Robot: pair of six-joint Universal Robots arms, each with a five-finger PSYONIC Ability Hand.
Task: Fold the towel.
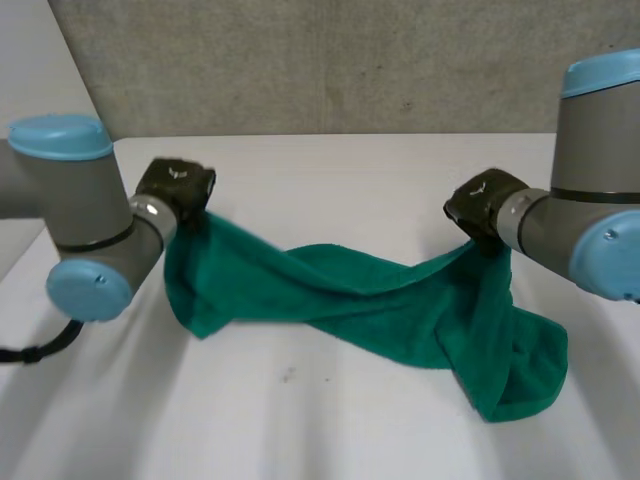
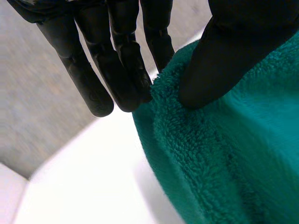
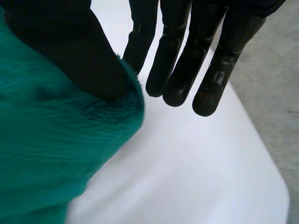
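Observation:
A green towel (image 1: 380, 295) hangs slack between my two hands above the white table (image 1: 300, 420), sagging in the middle with its lower folds resting on the table. My left hand (image 1: 175, 188) pinches the towel's left corner. In the left wrist view the thumb (image 2: 224, 60) presses the green towel (image 2: 224, 154) against the fingers (image 2: 126, 70). My right hand (image 1: 482, 205) pinches the right corner. In the right wrist view its thumb (image 3: 79, 60) clamps the towel (image 3: 51, 154) against one finger, while the other fingers (image 3: 196, 60) stay straight.
A grey wall (image 1: 330, 60) runs behind the table's far edge. The table's edge and rounded corner (image 3: 280, 196) lie close beyond my right hand. Bare table surface stretches in front of the towel.

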